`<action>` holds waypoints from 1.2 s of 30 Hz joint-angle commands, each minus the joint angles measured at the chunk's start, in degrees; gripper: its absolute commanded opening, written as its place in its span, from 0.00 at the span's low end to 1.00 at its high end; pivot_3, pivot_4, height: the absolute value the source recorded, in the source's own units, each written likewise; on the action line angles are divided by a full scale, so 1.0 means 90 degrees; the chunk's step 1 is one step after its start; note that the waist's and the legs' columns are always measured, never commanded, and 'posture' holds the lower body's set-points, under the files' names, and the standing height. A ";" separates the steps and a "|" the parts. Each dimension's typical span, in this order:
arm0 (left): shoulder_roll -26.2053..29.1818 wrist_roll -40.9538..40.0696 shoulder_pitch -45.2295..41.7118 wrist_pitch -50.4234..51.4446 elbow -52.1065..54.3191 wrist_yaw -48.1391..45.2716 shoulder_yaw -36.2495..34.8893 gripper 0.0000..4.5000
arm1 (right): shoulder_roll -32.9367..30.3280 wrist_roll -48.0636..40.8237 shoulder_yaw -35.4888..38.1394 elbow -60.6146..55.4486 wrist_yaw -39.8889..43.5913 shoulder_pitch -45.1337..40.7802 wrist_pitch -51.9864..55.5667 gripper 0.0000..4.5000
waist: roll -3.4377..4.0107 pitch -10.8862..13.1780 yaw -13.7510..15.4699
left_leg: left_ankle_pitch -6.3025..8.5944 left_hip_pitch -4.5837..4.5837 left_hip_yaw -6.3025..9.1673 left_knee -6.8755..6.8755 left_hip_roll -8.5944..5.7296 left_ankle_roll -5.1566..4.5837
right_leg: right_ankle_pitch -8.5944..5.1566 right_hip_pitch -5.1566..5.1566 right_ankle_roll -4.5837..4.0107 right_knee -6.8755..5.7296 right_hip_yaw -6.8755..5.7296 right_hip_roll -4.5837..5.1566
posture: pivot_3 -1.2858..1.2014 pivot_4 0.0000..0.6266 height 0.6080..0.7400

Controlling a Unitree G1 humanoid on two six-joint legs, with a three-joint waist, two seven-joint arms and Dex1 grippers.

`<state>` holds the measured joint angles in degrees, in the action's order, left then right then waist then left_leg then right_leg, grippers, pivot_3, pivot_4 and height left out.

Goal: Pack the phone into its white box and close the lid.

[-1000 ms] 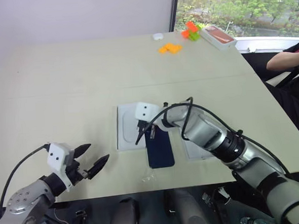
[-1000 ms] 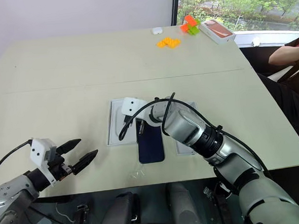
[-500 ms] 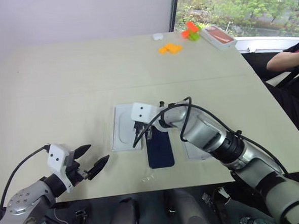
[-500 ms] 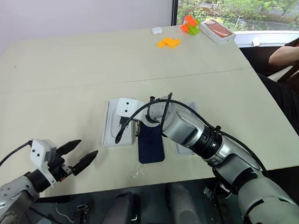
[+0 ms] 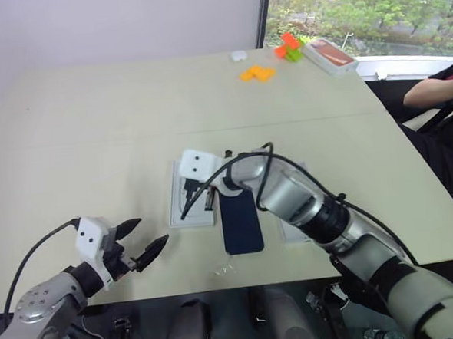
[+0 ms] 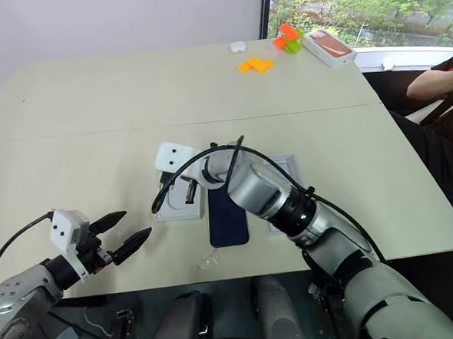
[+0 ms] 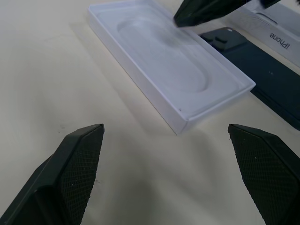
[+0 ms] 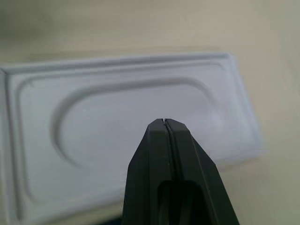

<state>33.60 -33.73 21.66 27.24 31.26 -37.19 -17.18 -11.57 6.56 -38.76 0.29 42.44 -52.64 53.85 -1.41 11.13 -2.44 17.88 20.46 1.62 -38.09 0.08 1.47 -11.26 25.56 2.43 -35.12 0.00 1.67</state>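
Beige table [image 5: 93, 131] is bearing the phone [image 5: 241, 224], lying just right of the closed right gripper [image 5: 190, 196]; left gripper [image 5: 139, 244] is hovering open.

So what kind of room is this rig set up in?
Probably an office or meeting room: a large pale table beside a window with trees outside, a plain wall, and a person's arm resting at the table's far right.

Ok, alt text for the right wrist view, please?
The shut right gripper points at the shallow white box half with an oval recess, which lies on the table.
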 commanded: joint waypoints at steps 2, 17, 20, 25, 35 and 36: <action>-0.0023 0.0020 0.0037 -0.0100 0.0107 0.0009 -0.0097 1.00 | 0.0221 0.0091 -0.0074 0.0474 -0.0145 0.0027 -0.0271 0.01 | 0.0000 0.0000 -0.0005 | 0.0000 0.0002 -0.0001 -0.0001 -0.0003 0.0000 | 0.0000 -0.0001 0.0000 0.0001 0.0000 0.0004 | 0.52 0.24 1.00; -0.0082 0.0003 0.0119 -0.0111 0.0189 0.0078 -0.0136 1.00 | 0.0150 -0.0666 0.1588 -0.0886 -0.0202 0.0349 -0.0382 0.01 | 0.0002 0.0001 -0.0003 | 0.0000 0.0002 0.0001 0.0000 -0.0001 0.0000 | 0.0000 0.0001 0.0001 -0.0001 0.0000 -0.0002 | 0.52 0.24 1.00; -0.0078 -0.0025 0.0160 -0.0102 0.0212 0.0077 -0.0167 1.00 | -0.0200 -0.0975 0.2000 -0.1507 -0.0005 0.0628 -0.0486 0.01 | 0.0000 -0.0001 0.0002 | 0.0000 0.0004 0.0002 0.0000 -0.0002 0.0000 | 0.0001 -0.0001 0.0004 0.0003 -0.0001 0.0001 | 0.52 0.24 1.00; -0.0017 -0.0227 0.0129 0.0092 0.0299 0.0052 -0.0186 1.00 | -0.1227 -0.1587 0.2276 -0.2555 0.0661 0.1310 -0.0201 0.01 | 0.0000 -0.0001 0.0017 | 0.0001 0.0004 -0.0001 0.0000 -0.0010 -0.0001 | -0.0014 -0.0006 0.0023 0.0011 0.0000 0.0013 | 0.52 0.24 1.00; 0.0399 -0.0289 0.0292 0.0447 0.0511 -0.0304 0.0059 1.00 | -0.2586 -0.1898 0.1888 -0.3318 0.1098 0.2227 -0.0306 0.01 | -0.0001 0.0001 -0.0006 | 0.0001 -0.0007 0.0003 -0.0001 -0.0003 -0.0001 | -0.0022 -0.0006 0.0027 0.0004 -0.0004 -0.0017 | 0.52 0.24 1.00; 0.0393 -0.0269 0.0302 0.0452 0.0522 -0.0302 0.0072 1.00 | -0.2601 -0.1897 0.1860 -0.3309 0.1058 0.2244 -0.0310 0.01 | -0.0001 0.0001 -0.0010 | 0.0001 -0.0006 0.0002 -0.0001 -0.0003 -0.0001 | -0.0023 -0.0006 0.0027 0.0004 -0.0004 -0.0016 | 0.52 0.24 1.00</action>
<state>36.61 -35.66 24.17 31.15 34.07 -39.47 -16.50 -34.94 -10.27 -22.07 -27.31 52.17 -31.98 52.23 -1.42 11.14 -2.53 17.88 20.40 1.63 -38.10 0.05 1.46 -11.47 25.51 2.67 -35.08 -0.03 1.53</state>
